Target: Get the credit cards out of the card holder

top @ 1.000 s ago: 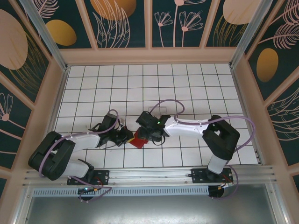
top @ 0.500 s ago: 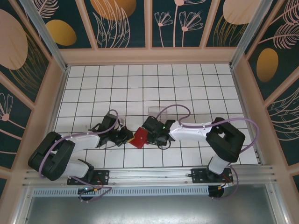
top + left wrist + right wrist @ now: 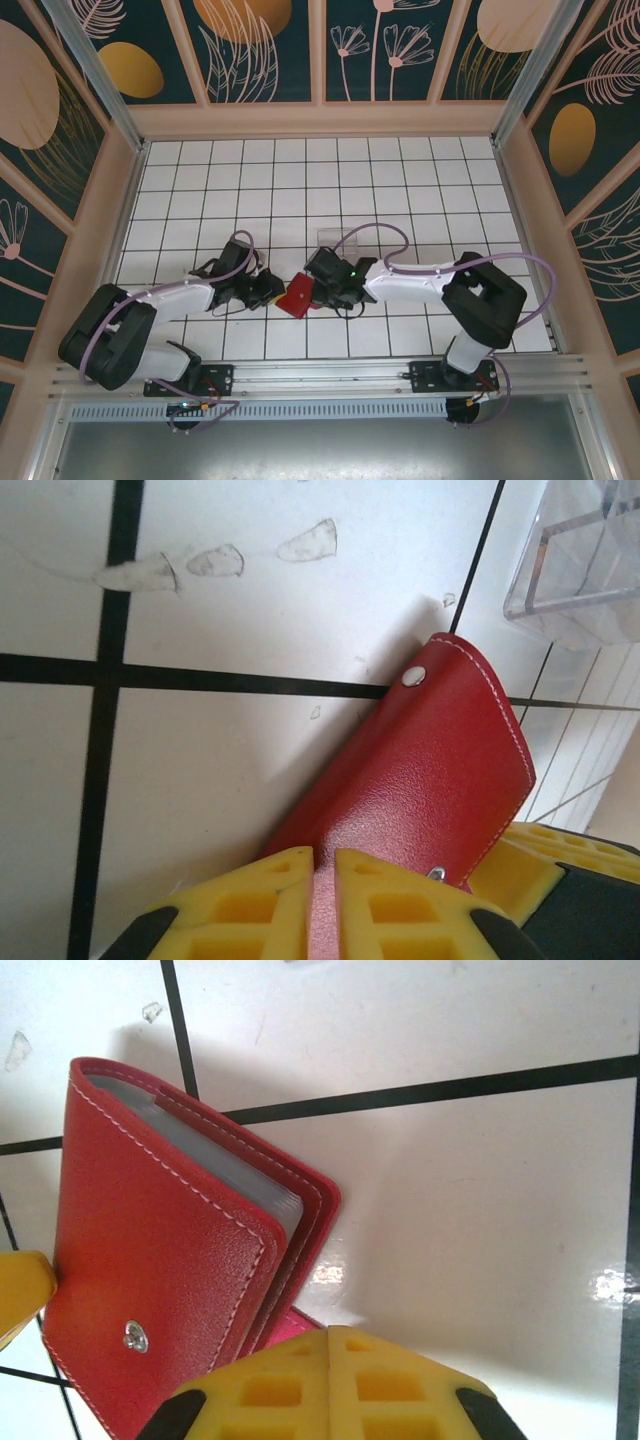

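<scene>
No readable text, brand or number, even on the red card holder (image 3: 420, 770).

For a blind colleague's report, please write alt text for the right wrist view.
A nearly closed red card holder with grey lining, seen against the white tiled table. The right gripper, yellow-fingered, is shut at the holder's lower edge.

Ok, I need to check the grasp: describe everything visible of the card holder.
Red leather-look card holder, white-stitched, folded, covers slightly ajar with grey lining between, metal snap outside. It sits on or just above the tiled table, left gripper pinching one edge, right gripper shut on a red flap opposite.
</scene>
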`<act>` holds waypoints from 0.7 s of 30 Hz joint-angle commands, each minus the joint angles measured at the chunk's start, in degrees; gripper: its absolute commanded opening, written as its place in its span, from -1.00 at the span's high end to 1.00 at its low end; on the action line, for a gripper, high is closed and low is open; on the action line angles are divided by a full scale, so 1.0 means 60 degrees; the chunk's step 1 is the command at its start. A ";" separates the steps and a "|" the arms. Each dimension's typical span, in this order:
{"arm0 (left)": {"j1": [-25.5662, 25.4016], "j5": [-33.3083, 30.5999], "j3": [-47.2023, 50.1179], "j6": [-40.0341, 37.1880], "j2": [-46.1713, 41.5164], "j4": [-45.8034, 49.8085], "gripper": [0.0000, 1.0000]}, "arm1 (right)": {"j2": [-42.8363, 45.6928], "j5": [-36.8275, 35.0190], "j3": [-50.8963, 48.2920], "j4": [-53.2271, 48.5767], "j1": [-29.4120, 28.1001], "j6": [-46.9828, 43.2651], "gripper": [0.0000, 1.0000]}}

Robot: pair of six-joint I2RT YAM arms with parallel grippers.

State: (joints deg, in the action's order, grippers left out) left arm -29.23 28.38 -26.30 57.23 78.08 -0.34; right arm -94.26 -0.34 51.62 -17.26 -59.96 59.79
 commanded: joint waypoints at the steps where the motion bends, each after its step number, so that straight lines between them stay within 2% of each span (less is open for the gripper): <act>1: -0.0066 -0.0646 -0.0547 -0.0707 -0.0335 0.1382 0.61 | 0.0532 -0.0277 -0.0115 0.0198 0.0066 -0.0468 1.00; 4: -0.0250 -0.1149 -0.1121 -0.1439 -0.0362 0.2375 0.47 | 0.0766 -0.0323 -0.0149 0.0312 0.0146 -0.0941 1.00; 8: -0.0449 -0.1235 -0.1563 -0.1957 -0.0345 0.2928 0.22 | 0.1180 -0.0310 -0.0249 0.0549 0.0289 -0.1227 1.00; 21: -0.1617 -0.1117 -0.2344 -0.2477 -0.0198 0.2806 -0.19 | 0.1958 -0.0179 -0.0472 0.0974 0.0640 -0.1409 1.00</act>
State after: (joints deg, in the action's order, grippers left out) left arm -37.60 21.58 -38.65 43.86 76.75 15.86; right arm -84.99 -0.49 49.69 -12.95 -56.60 52.60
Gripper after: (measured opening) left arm 0.589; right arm 0.053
